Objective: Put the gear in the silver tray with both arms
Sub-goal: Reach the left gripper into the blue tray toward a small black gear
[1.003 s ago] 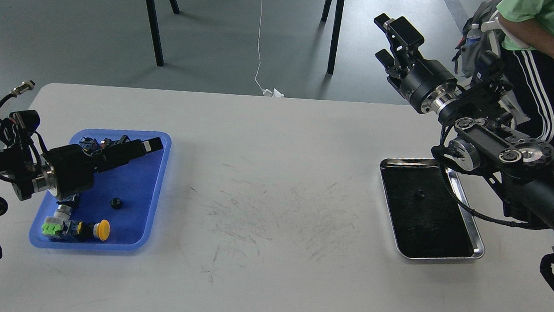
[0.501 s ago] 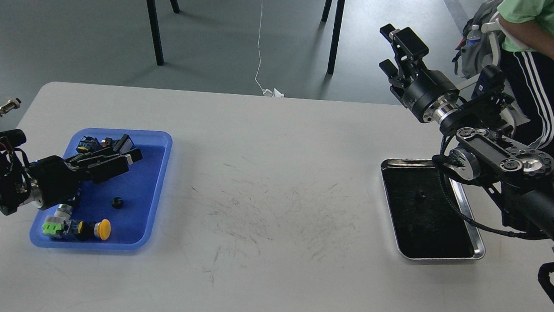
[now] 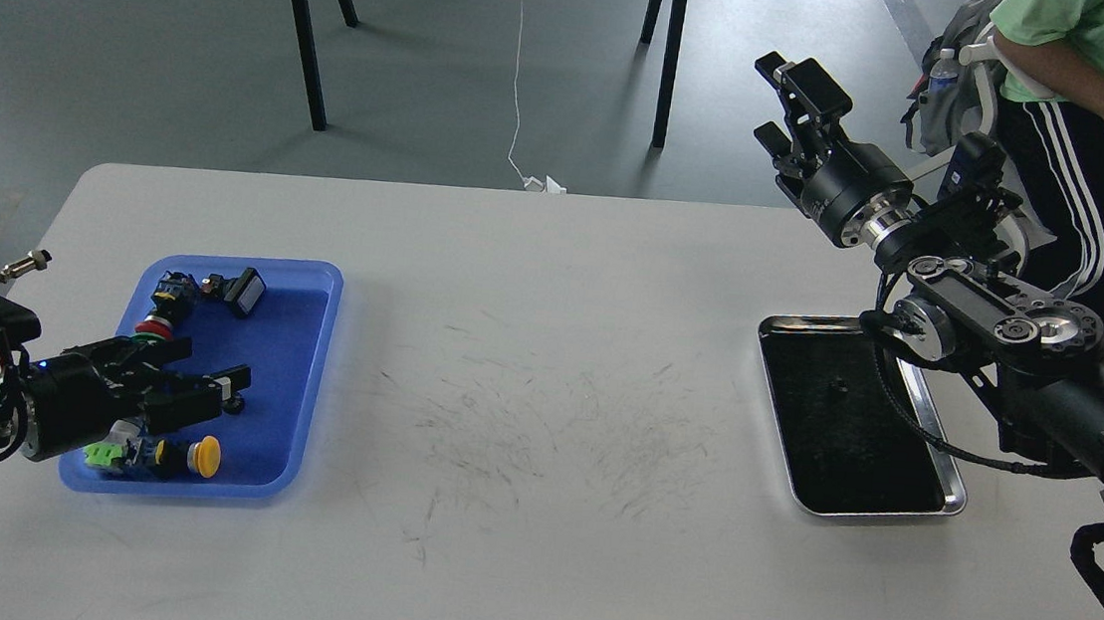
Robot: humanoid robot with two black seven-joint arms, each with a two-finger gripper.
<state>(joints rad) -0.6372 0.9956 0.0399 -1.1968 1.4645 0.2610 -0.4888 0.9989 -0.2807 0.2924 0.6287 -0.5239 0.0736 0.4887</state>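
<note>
Over the blue tray [image 3: 306, 328], the left gripper [image 3: 206, 382] hangs with fingers parted, its tip just beside the small black gear [image 3: 233, 406]; across the table, the silver tray [image 3: 938, 462] holds another dark piece [image 3: 839, 385], the right gripper [image 3: 780, 100] spread wide above

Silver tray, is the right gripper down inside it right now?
No, the right gripper is raised past the table's far edge, well clear of the silver tray.
</note>
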